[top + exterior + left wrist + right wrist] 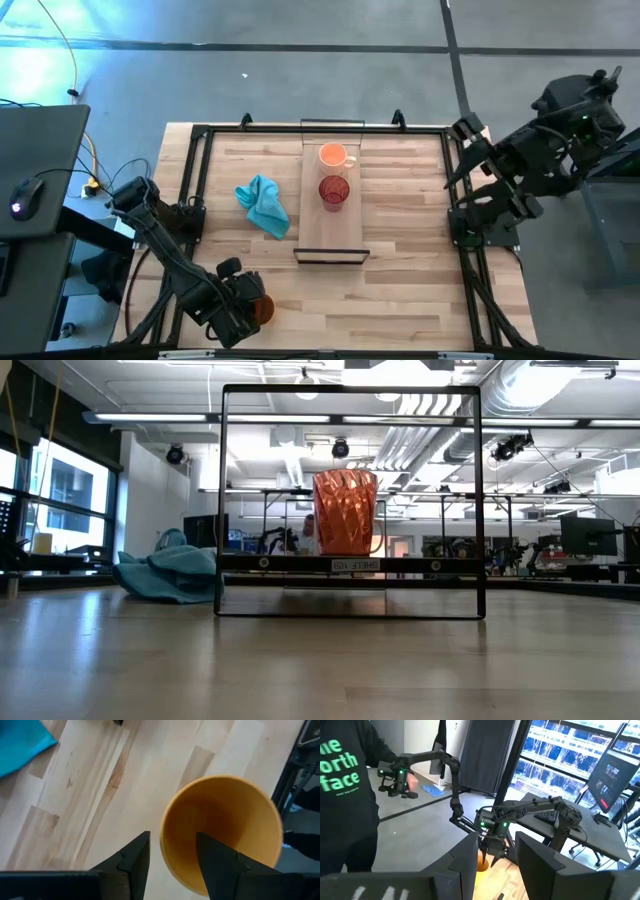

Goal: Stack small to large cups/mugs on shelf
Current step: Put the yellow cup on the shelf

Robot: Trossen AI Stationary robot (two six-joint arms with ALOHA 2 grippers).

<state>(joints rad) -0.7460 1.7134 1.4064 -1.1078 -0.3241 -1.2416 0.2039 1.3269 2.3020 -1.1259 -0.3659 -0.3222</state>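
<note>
Nearest the left wrist camera: two dark fingers (131,861) set astride the near wall of the amber-brown cup (223,830), one finger outside the rim, the other inside the bowl, not yet closed on that wall. Cup tilted toward the lens, open mouth and smooth inner wall showing, pale tabletop (100,795) behind it. Corner of the teal cloth (22,745) at the edge of that view.

Seen from above: left gripper (248,300) low at the near left corner of the table, amber-brown cup (262,308) at its open fingers, well apart from the shelf (318,235). Left arm stretched from its base at the table's left edge down toward that corner.

On the shelf, running down the middle of the table: pale orange mug (333,155) at the far end, handle turned to the right; dark red patterned cup (333,191) just beside it toward the near end, upright, the two not stacked. Rest of the board bare, dark raised lip (331,257) at the near end. Teal cloth (263,205) crumpled on the tabletop just left of the shelf.

From table height: dark red patterned cup (345,511) standing on the shelf's dark bar (350,563), inside a thin black frame (222,500); teal cloth (168,575) heaped to the left.

Right gripper (470,135) folded back off the table's right edge, raised; fingers (465,857) apart, nothing between them. Person in a dark printed sweatshirt (342,795) standing in the room beyond.
</note>
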